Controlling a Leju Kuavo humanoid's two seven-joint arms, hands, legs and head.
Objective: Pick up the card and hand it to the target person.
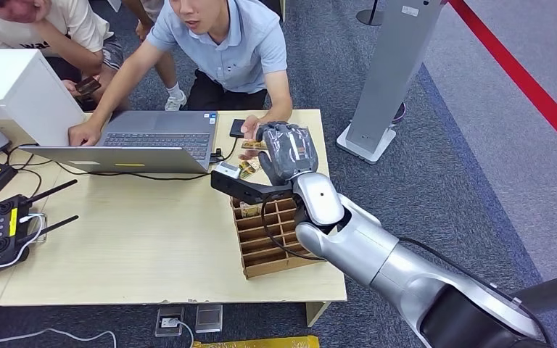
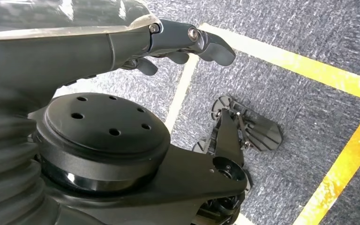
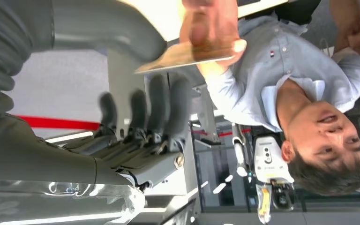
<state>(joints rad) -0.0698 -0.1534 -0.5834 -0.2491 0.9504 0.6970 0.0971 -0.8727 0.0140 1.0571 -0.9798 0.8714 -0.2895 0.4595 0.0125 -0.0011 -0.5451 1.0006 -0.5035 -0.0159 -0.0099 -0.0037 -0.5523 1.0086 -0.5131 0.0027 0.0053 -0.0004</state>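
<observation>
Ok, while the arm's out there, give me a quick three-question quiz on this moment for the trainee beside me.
1. True or false: the card lies in the cardboard divider box.
2. Which robot hand is stretched out toward the person in the light blue shirt? A) left B) right C) both
3. Fill in: that person's other hand rests on the ___.
Key: 1 false, the card is raised, outside the divider box, with the person's fingers on it beside the right hand. 2 B. 3 laptop.
</observation>
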